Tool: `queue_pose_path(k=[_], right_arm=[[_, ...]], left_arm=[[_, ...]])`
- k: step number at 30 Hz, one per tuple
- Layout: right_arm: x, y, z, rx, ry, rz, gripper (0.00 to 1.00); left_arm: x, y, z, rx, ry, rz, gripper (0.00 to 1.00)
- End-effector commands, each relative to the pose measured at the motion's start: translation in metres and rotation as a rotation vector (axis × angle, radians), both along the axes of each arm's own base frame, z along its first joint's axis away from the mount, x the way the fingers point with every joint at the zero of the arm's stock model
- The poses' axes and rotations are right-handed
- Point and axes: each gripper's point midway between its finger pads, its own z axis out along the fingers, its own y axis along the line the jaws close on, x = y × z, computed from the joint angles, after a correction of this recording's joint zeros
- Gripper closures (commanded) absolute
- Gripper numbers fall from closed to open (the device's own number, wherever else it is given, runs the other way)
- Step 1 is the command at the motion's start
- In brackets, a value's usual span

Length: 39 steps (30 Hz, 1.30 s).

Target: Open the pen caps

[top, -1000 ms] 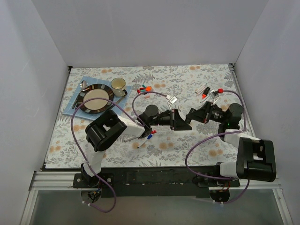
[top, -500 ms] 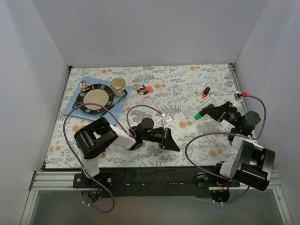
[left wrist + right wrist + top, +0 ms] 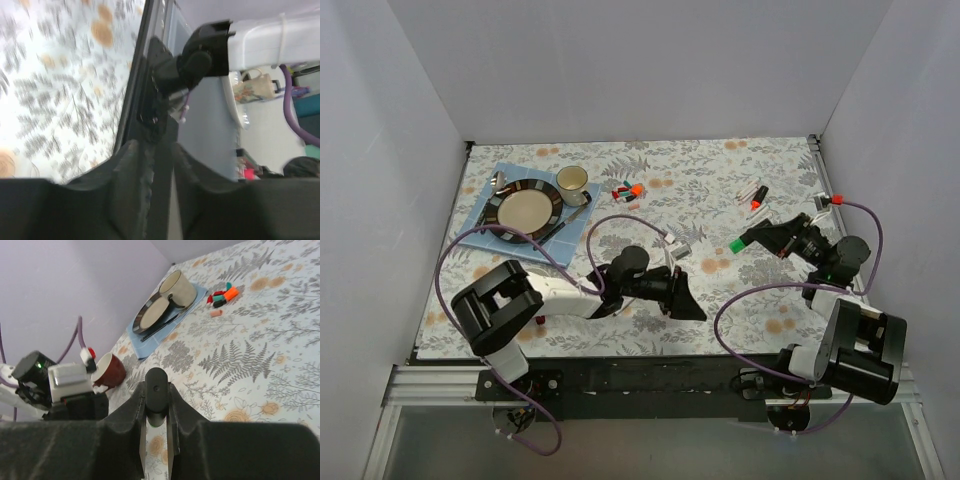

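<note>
My right gripper is shut on a black marker and holds it above the right half of the table. The marker's green end pokes out to the left. In the right wrist view the gripper shows the marker end-on between its fingers. My left gripper hangs low near the table's front edge. Its jaws stand close with a narrow gap, and I cannot make out anything in it. A small pile of loose coloured caps lies mid-table at the back. A red-capped pen lies at back right.
A plate and a cream cup sit on a blue mat at back left. A red mug stands by the left arm, near the front left. The black front rail is close to the left gripper.
The grippers were together mid-table. The left one has drawn back toward the front edge; the right one has pulled away to the right with the marker, its green end now showing.
</note>
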Motion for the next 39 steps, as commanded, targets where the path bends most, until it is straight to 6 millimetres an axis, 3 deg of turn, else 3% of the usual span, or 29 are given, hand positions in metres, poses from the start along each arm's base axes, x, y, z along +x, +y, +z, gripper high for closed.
queue_pose_path(k=[1,2,5,8,9,11,13,17,21,25,33,39], right_arm=[[-0.008,0.028,0.016,-0.073,-0.116,0.120,0.99],[-0.013,0.039,0.016,-0.076,-0.116,0.163,0.99],[-0.028,0.058,0.026,-0.102,-0.185,0.246,0.99],[-0.041,0.070,0.035,-0.117,-0.238,0.316,0.99],[-0.047,0.074,0.036,-0.122,-0.252,0.342,0.99],[-0.057,0.084,0.039,-0.127,-0.284,0.392,0.99],[-0.065,0.090,0.043,-0.144,-0.329,0.429,0.99],[-0.080,0.104,0.044,-0.154,-0.366,0.507,0.99],[-0.088,0.111,0.043,-0.161,-0.381,0.557,0.99],[-0.097,0.118,0.041,-0.165,-0.394,0.608,0.99],[-0.100,0.124,0.037,-0.166,-0.392,0.634,0.99],[-0.097,0.124,0.034,-0.167,-0.377,0.627,0.99]], left_arm=[[0.040,-0.012,0.033,-0.015,-0.256,0.102,0.57],[0.045,-0.012,0.037,-0.009,-0.304,0.108,0.49],[0.064,-0.006,0.042,0.015,-0.365,0.172,0.41],[0.082,0.009,0.051,0.006,-0.448,0.259,0.26],[0.081,0.019,0.054,-0.003,-0.476,0.278,0.12],[0.086,0.028,0.066,-0.046,-0.529,0.320,0.02],[0.085,0.038,0.079,-0.096,-0.570,0.329,0.02],[0.065,0.037,0.094,-0.173,-0.576,0.215,0.02],[0.053,0.031,0.096,-0.222,-0.552,0.142,0.03],[0.057,0.027,0.097,-0.245,-0.542,0.156,0.07],[0.058,0.012,0.091,-0.270,-0.436,0.128,0.27],[0.056,0.003,0.093,-0.310,-0.426,0.124,0.35]])
